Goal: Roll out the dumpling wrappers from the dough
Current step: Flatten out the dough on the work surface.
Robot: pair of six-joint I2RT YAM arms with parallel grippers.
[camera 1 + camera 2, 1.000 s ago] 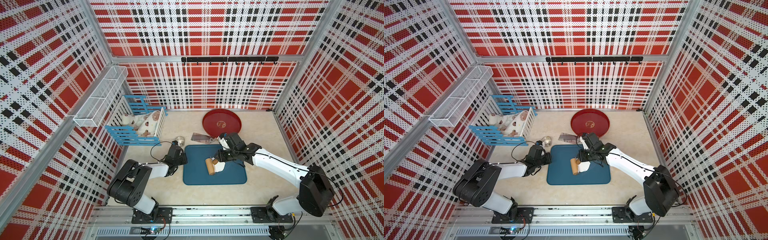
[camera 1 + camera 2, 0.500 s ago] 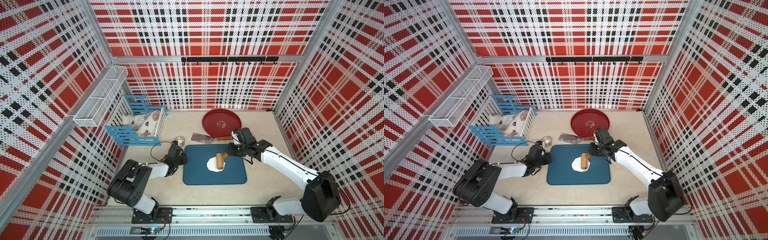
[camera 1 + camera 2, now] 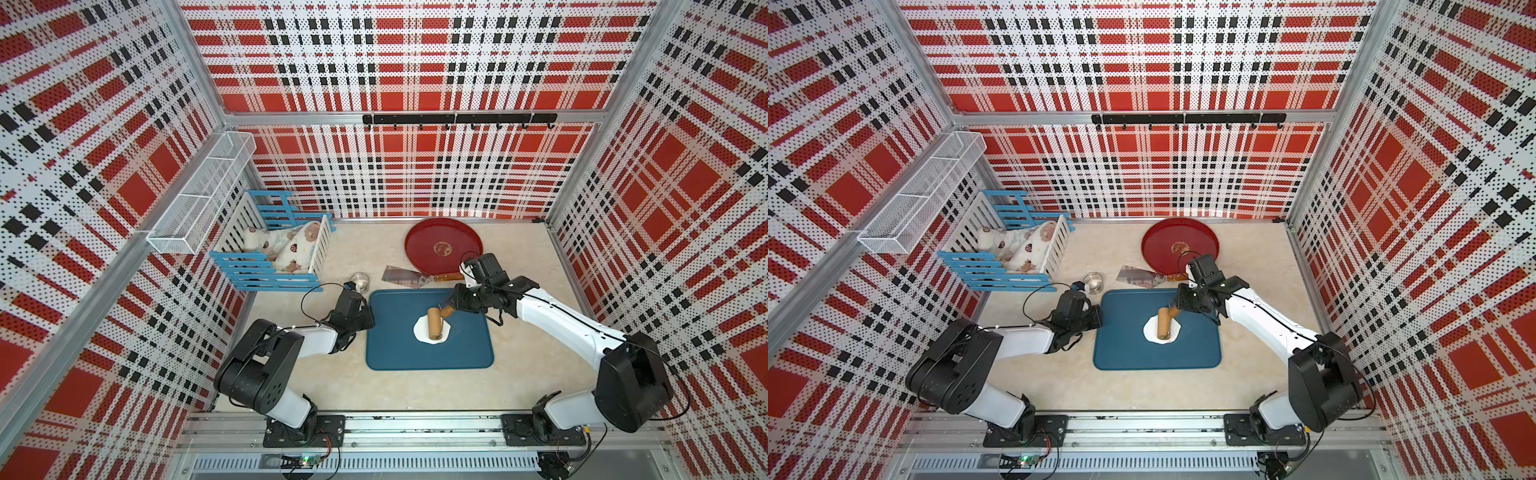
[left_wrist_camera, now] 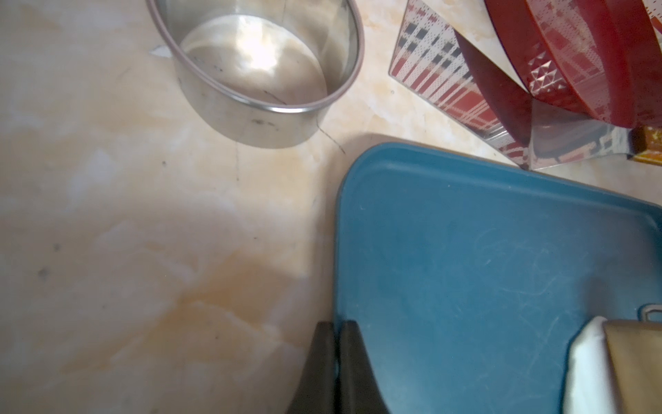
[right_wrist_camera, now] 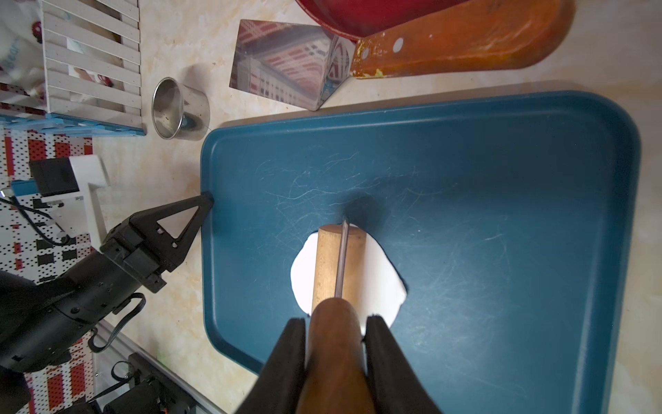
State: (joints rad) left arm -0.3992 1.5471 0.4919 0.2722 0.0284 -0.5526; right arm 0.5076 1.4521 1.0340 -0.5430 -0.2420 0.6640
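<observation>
Dough (image 3: pixel 420 331) now lies flattened beneath the roller (image 3: pixel 435 323), rolled in from 9 o'clock, clamped in my right gripper (image 5: pixel 336 321); more passes likely. My left gripper (image 4: pixel 335 331), closed, presses the blue tray's (image 3: pixel 395 353) rim.

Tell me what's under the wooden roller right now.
Flattened white dough lies under the roller, on the blue tray, showing at both sides. The strip pressed beneath the roller is covered.

A blue and white toy crib (image 3: pixel 266 276) stands on the surface (image 3: pixel 365 241) with a soft bear blanket (image 3: pixel 291 245) inside. A small shiny cup (image 3: pixel 360 281) sits near a wide knife (image 3: pixel 405 277). A round red plate (image 3: pixel 428 237) lies over the knife's edge.
</observation>
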